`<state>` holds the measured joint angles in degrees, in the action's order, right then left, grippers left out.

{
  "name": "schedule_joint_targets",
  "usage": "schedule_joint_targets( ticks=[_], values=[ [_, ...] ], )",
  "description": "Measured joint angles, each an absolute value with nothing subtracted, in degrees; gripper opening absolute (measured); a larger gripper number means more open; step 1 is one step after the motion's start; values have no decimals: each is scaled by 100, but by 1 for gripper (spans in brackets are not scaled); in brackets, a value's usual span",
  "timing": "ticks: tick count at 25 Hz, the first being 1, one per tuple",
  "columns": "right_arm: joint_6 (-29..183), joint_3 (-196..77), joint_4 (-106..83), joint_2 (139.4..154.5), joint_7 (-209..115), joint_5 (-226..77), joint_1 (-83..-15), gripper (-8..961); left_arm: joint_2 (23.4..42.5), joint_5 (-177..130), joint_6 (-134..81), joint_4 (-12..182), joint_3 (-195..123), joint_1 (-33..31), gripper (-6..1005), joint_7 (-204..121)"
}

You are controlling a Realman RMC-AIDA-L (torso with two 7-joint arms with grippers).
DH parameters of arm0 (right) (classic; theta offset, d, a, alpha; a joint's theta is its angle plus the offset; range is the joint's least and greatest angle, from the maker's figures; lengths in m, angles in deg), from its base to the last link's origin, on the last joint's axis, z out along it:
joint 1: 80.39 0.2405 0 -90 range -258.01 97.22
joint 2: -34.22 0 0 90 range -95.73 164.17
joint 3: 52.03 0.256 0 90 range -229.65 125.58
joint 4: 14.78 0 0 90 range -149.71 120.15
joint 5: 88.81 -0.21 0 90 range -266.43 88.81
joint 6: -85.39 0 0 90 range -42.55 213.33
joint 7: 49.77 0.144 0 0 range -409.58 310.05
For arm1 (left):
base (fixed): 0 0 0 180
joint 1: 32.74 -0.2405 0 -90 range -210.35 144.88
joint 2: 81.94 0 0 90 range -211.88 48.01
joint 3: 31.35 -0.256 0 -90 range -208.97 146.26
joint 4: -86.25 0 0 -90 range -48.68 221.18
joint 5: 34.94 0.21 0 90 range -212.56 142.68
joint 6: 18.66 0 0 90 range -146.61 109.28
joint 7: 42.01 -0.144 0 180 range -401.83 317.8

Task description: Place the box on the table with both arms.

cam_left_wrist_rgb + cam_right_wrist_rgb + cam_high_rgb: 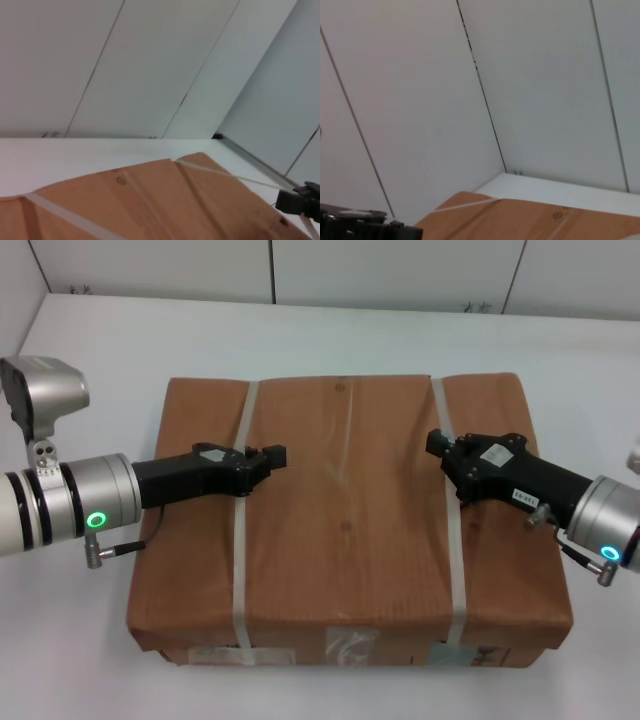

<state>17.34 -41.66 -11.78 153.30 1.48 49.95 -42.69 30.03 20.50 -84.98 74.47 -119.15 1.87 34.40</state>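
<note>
From the head view I see the box [345, 530] lying flat on the white worktop [100, 350], labelled side toward me. My left gripper [272, 458] hangs over the box top, its tip just past the left strap [242, 510], which runs beneath it. My right gripper [436, 443] hangs over the top too, its tip at the right strap [450, 520]. The clear tape [345, 455] runs down the middle between the two. Both sets of jaws are closed, but I cannot tell whether either is hooked on a strap. In the left wrist view the box top [150, 210] fills the lower part, with the right gripper [300, 202] at the far strap.
</note>
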Motion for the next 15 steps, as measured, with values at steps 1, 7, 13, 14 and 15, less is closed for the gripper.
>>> schedule_joint_targets(
  ticks=[1, 7, 13, 14, 15],
  values=[
    [1822, -4182, -1213, 15330, 158, 4996, -4254, 4, 3003, 2052, -8449, 7447, -11920, 188, -1, 3436],
    [2505, -4234, -1483, 15333, 174, 5014, -4149, 4, 3071, 2087, -7973, 7461, -11938, 199, -1, 3267],
    [3129, -4307, -1673, 15331, 251, 5080, -4027, 4, 3238, 2350, -7387, 7454, -11950, 276, -2, 3157],
    [3211, -4313, -1702, 15330, 252, 5085, -4004, 4, 3262, 2397, -7300, 7453, -11951, 294, -2, 3147],
    [3302, -4317, -1742, 15330, 252, 5086, -3984, 4, 3299, 2454, -7186, 7447, -11950, 321, -2, 3140]
  ],
)
